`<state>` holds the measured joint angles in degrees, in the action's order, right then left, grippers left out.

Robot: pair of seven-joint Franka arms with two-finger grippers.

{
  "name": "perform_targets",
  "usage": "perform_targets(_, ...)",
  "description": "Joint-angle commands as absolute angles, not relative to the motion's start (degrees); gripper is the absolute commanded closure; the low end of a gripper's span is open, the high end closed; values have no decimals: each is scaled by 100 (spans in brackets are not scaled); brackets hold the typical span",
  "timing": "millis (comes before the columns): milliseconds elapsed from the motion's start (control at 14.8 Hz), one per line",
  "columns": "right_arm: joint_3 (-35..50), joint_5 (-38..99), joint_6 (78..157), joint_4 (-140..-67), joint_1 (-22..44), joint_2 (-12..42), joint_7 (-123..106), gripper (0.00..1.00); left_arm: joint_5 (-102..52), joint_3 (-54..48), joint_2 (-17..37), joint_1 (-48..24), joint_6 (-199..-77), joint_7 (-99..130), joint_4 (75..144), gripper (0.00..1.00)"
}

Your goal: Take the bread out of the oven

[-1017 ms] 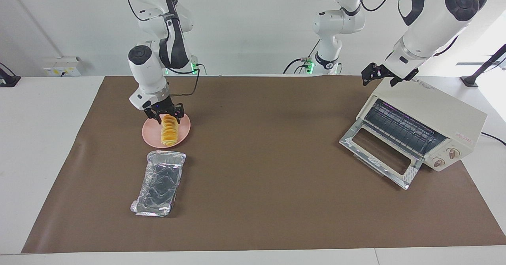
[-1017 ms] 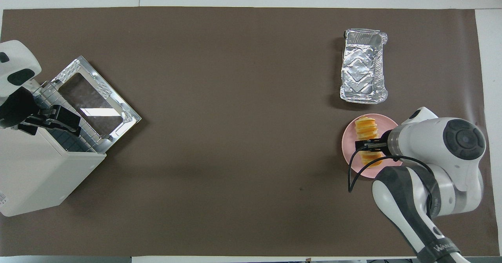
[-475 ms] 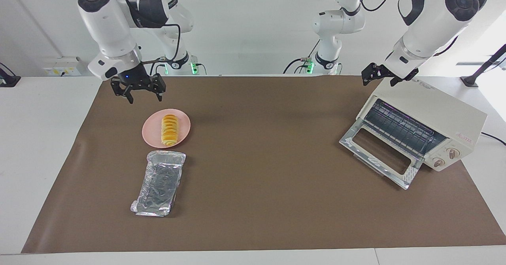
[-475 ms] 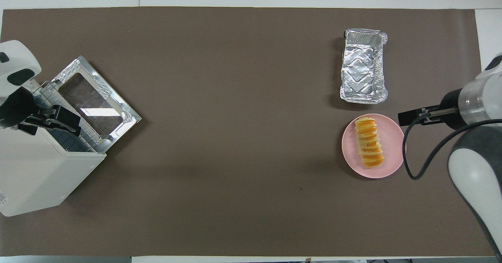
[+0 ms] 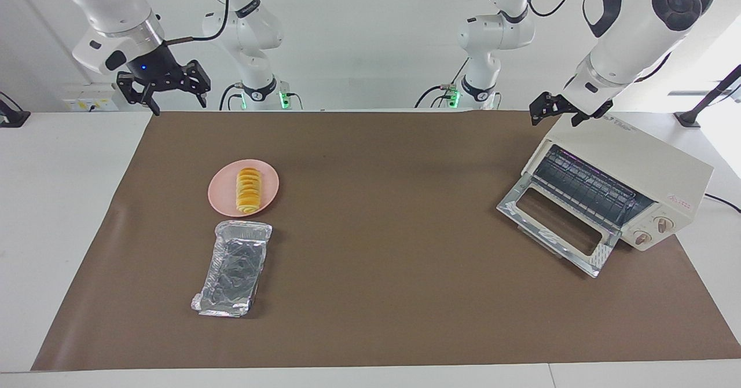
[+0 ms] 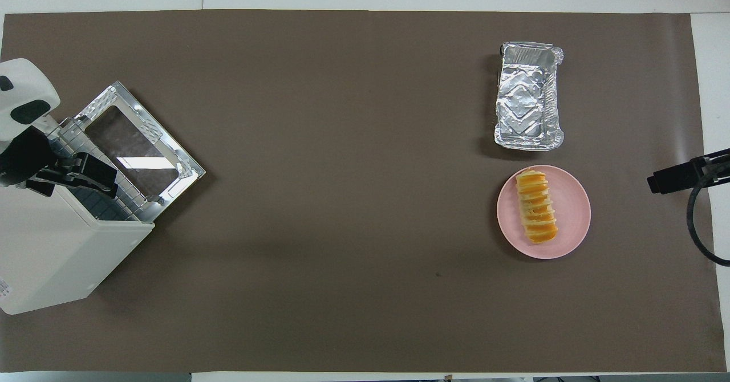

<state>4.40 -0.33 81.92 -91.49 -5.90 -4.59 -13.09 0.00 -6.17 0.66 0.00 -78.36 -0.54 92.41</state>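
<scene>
On table: one bread [image 5: 248, 190]; one oven [image 5: 625, 186].

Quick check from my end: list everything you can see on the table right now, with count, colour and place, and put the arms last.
bread: one, golden-orange, lying on the plate.
plate: one, pink, toward the right arm's end.
foil tray: one, silver, empty, beside the plate, farther from the robots.
oven: one, cream-white, door down, toward the left arm's end.
table cover: one, brown.
right hand: open, empty, raised over the table's edge.
left hand: open, empty, over the oven's top, waiting.
</scene>
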Motion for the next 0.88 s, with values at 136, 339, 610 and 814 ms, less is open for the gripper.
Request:
perform_targets(136,510,-229,8305,-9026,-817,-184,-1433,0,53,-686,-79,88,-7884,-62,9378,0)
perform_targets(339,510,-211,8472,-9193,-835,-185,-1406,0,53,-686,-79,88,-7875,-62,9387,0)
perform_targets(610,510,-211,8473,-9211,-835,-185,-1406,0,53,-686,-79,88,-7875,-62,9387,0)
perform_targets(814,510,-211,8481,-9202,-835,-185,-1397,0,44,-686,-79,88,-7875,-62,9387,0)
